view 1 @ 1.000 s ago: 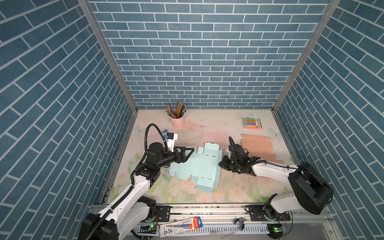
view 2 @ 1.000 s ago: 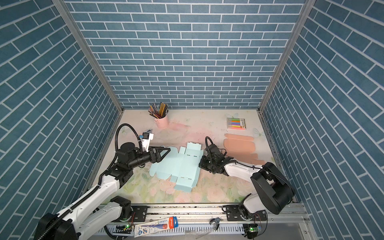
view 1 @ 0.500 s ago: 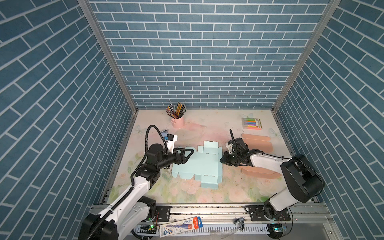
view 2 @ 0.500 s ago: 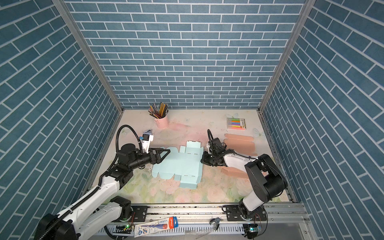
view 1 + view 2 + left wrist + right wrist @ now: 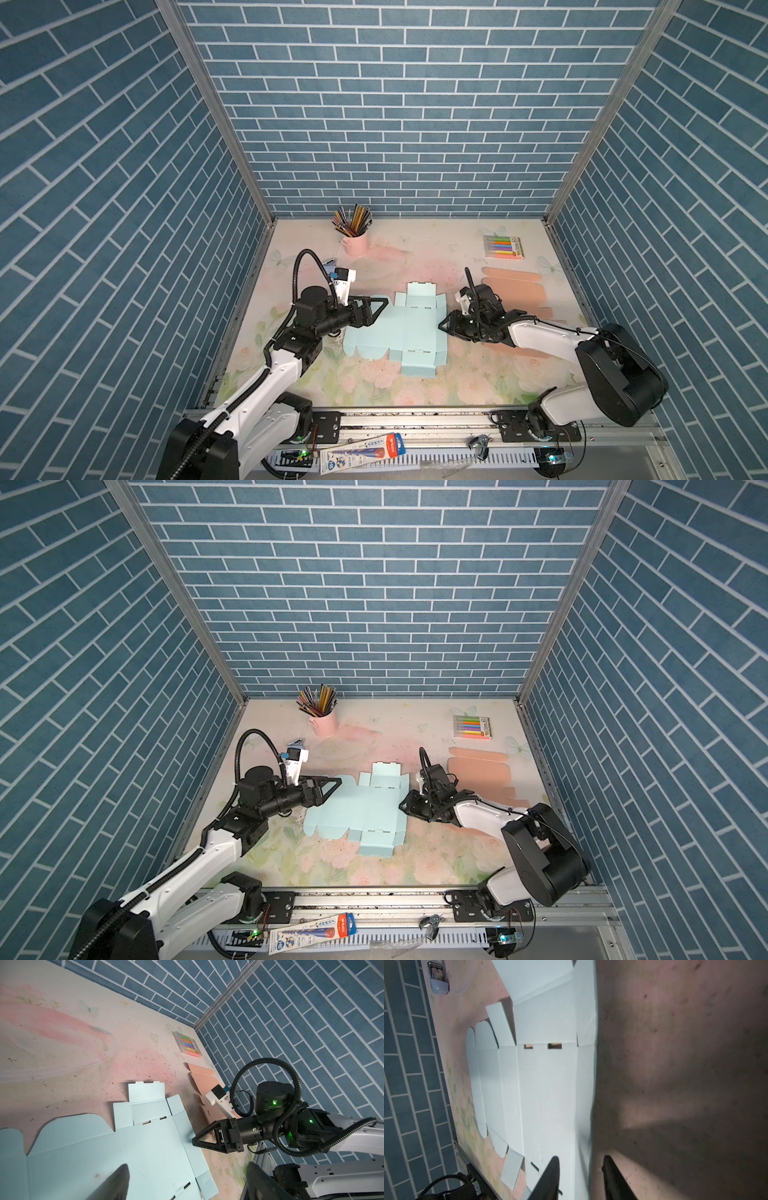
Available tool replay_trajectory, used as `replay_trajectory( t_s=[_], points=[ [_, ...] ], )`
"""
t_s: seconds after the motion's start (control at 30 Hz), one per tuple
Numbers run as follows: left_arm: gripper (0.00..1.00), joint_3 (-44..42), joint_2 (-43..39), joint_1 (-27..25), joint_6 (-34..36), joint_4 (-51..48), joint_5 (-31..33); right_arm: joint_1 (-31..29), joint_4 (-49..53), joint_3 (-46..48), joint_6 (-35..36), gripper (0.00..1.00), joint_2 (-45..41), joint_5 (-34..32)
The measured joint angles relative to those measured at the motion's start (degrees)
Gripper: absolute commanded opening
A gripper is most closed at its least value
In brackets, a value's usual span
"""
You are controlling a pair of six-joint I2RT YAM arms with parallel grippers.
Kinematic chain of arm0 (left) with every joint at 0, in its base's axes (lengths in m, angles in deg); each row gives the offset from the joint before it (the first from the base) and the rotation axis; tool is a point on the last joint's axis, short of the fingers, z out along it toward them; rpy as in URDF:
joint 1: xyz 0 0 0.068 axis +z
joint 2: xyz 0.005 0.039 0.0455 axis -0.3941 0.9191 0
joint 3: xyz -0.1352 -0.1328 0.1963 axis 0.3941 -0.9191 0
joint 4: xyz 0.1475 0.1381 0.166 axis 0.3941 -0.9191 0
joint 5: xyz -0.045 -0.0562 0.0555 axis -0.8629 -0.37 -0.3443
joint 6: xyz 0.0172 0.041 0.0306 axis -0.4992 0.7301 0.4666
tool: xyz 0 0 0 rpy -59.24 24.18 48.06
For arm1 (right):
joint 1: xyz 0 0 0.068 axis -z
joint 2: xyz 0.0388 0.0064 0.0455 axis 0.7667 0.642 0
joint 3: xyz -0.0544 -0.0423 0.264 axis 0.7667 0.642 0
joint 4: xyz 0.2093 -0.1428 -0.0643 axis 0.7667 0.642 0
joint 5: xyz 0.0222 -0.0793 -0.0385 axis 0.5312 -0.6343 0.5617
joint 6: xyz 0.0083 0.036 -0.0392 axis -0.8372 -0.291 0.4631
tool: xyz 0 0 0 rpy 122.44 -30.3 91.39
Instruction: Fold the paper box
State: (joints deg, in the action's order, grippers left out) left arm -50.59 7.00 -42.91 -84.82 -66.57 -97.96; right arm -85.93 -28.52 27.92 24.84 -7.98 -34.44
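The paper box [image 5: 399, 332] [image 5: 361, 808] is a light blue flat blank, unfolded, lying in the middle of the table. My left gripper [image 5: 376, 309] [image 5: 332, 785] hovers open at its left side; in the left wrist view its fingertips [image 5: 124, 1166] stand wide over the blue sheet [image 5: 87, 1147]. My right gripper [image 5: 442, 326] [image 5: 402, 806] sits low at the blank's right edge. In the right wrist view the gripper [image 5: 581, 1158] is open, and the box's right edge flap [image 5: 583, 1084] runs between the two fingers without being pinched.
A pink cup of pencils [image 5: 355, 243] stands at the back. A pack of markers [image 5: 503, 247] and a flat salmon box blank [image 5: 515, 289] lie at the back right. A small stapler [image 5: 330, 262] lies behind my left arm. Blue brick walls enclose three sides.
My right gripper's jaws have parted from shut, releasing the box's right edge. The blue blank has slid slightly to the right. The left gripper has stayed open and nearly still.
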Motion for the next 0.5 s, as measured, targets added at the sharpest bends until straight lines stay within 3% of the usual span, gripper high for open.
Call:
replay_trajectory(
  t_s=[0.23,0.5],
  points=[
    [0.88,0.00,0.37,-0.83,-0.96,1.51,0.00,-2.93,-6.45,6.49,-5.66,0.35,-3.06,-1.05],
    [0.88,0.00,0.37,-1.36,-1.07,1.66,0.02,-3.34,-11.15,7.89,-9.14,0.21,-3.04,-2.84]
  ],
)
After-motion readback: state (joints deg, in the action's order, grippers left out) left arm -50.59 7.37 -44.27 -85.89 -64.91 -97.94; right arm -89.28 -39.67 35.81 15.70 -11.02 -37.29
